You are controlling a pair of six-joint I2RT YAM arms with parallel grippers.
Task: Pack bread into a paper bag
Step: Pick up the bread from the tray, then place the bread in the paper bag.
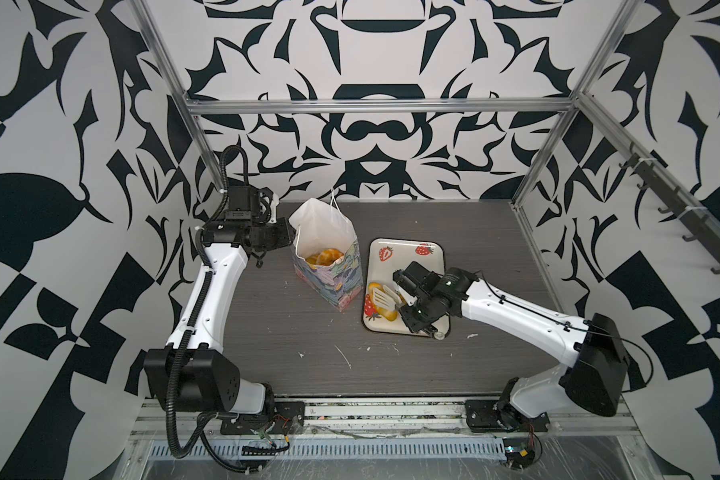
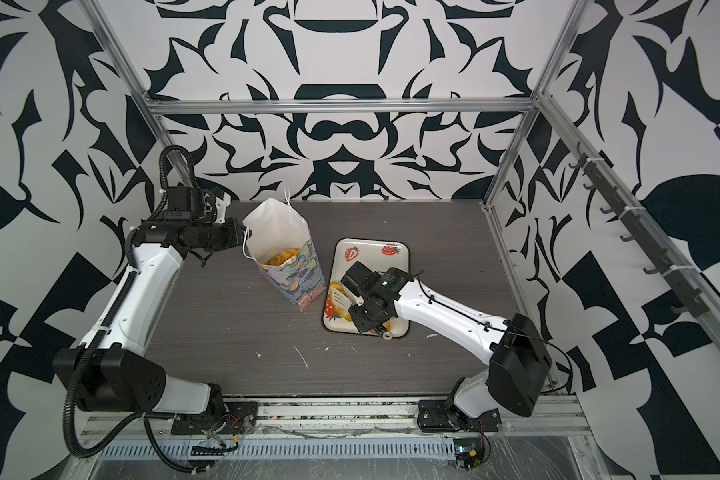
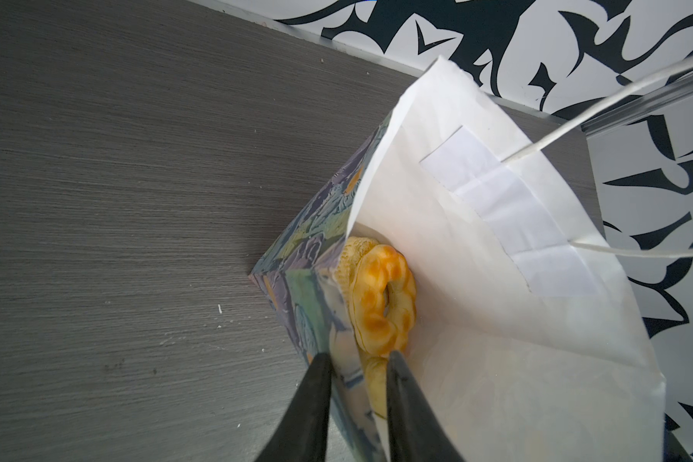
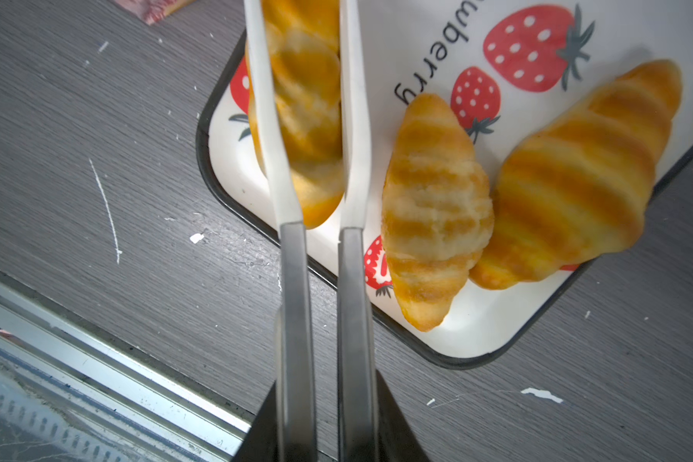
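Note:
The paper bag [image 1: 337, 274] [image 2: 304, 278] stands open at the table's back left, with bread [image 1: 326, 255] inside. My left gripper [image 3: 357, 362] is shut on the bag's side wall at the rim, one finger outside and one inside beside a ring bun [image 3: 381, 296]. My right gripper [image 4: 327, 420] is shut on metal tongs [image 4: 293, 280] [image 1: 382, 296]. The tongs' white tips pinch a croissant [image 4: 307, 104] at the near left corner of the strawberry tray [image 1: 406, 257] [image 4: 477, 332]. Two more croissants [image 4: 433, 208] [image 4: 577, 180] lie next to it on the tray.
The grey wood table [image 1: 308, 332] carries white flecks and a scratch. An aluminium rail [image 4: 97, 360] runs along its front edge, close to the tray. Metal frame posts [image 1: 533, 174] stand at the back corners, with patterned walls all around.

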